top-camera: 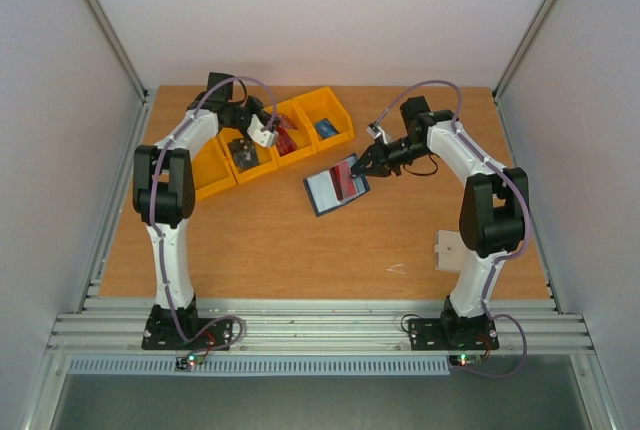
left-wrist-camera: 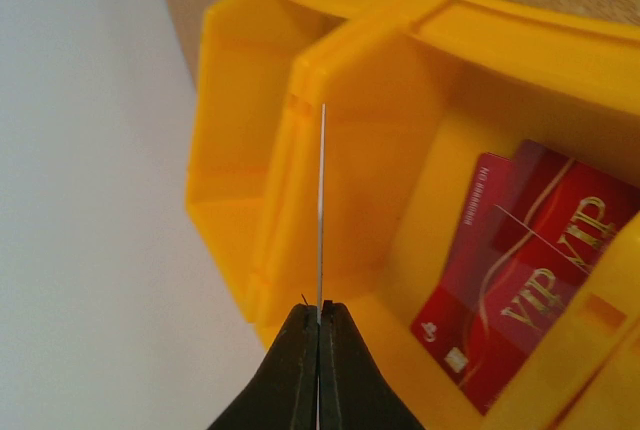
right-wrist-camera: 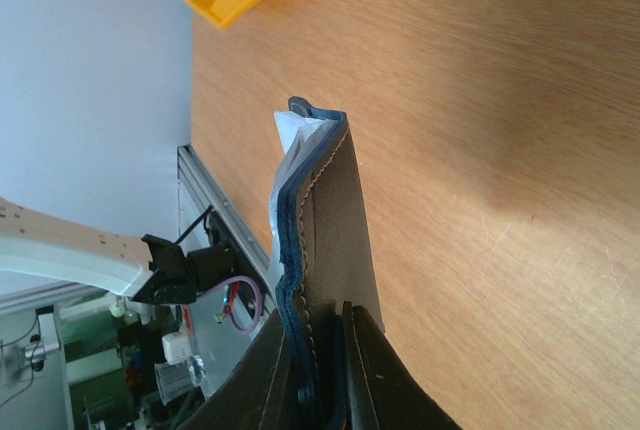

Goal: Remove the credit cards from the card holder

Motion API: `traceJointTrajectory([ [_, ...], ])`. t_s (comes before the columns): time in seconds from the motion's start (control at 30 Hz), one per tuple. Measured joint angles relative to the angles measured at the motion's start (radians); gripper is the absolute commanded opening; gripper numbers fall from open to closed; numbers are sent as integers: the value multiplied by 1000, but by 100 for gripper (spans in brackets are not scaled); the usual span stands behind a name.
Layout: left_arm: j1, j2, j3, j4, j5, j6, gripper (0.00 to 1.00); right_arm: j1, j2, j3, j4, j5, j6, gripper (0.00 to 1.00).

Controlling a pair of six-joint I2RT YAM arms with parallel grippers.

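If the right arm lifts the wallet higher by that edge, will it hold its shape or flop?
Probably floppy: in the right wrist view the wallet edge curves and its layers splay beyond the right end effector. Likely light, being thin. The red card showing in it might slide out if tilted.

Your card holder (top-camera: 330,193) is held open above the middle of the counter (top-camera: 260,250), dark navy outside with its lighter inner face up. A red card (top-camera: 350,178) sits on that face. The holder's far right edge is pinched in the jaws of the right gripper (top-camera: 362,162). The left gripper (left-wrist-camera: 318,305) grips a single card (left-wrist-camera: 320,210) edge-on, so you see only a thin pale line above the yellow bins (left-wrist-camera: 350,100). Two red VIP cards (left-wrist-camera: 520,290) lie overlapping in one bin, and a blue card (top-camera: 325,128) lies in the next.
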Motion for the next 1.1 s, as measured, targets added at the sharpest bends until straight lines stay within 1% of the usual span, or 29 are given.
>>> traceJointTrajectory([
  [0.27, 0, 74, 53, -18, -43, 13, 0, -2, 2, 9, -13, 2, -10, 1],
  [0.43, 0, 93, 72, -19, -52, 14, 1, -3, 2, 9, -21, 2, -11, 1],
  [0.7, 0, 101, 73, -24, -57, 19, 19, -5, 2, 9, -25, 3, -14, 1],
  [1.0, 0, 101, 83, -23, -61, 21, 25, -5, 2, 22, -39, 2, -20, 1],
  [1.1, 0, 101, 83, -5, -60, 21, 34, -5, 2, 29, -42, 0, -25, 1],
])
